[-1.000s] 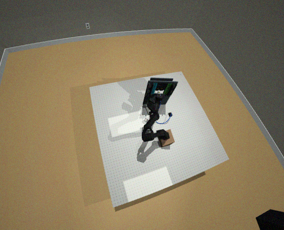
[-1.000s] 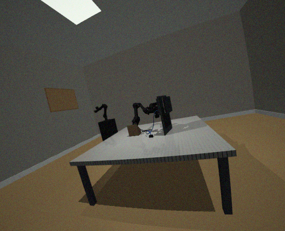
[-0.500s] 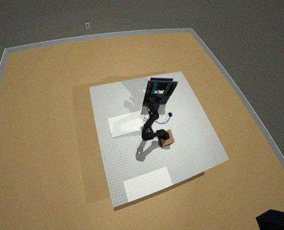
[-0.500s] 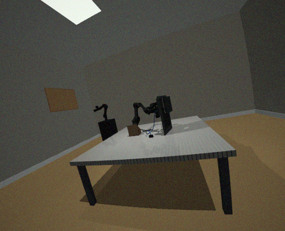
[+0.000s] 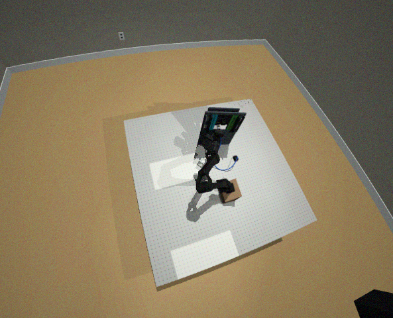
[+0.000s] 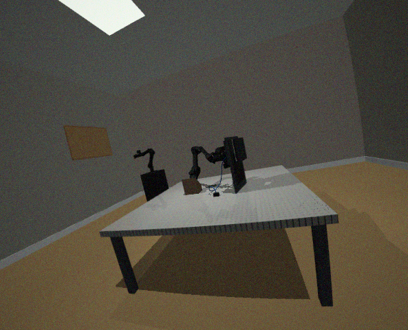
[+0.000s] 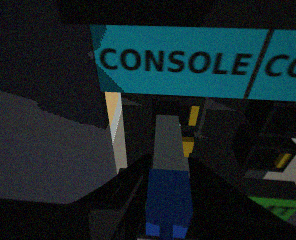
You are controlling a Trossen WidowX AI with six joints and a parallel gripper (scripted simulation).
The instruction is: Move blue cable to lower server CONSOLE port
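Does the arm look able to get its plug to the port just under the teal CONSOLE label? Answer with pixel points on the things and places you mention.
Probably yes: the gripper (image 5: 219,133) (image 6: 226,163) (image 7: 168,162) holds the blue plug (image 7: 169,195), and nothing visible blocks that port (image 7: 167,106); alignment is uncertain.

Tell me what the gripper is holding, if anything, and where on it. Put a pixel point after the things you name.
The gripper (image 7: 168,162) is shut on the blue plug (image 7: 169,197), held by its blue rear body; the grey front part sticks out ahead of the fingers.
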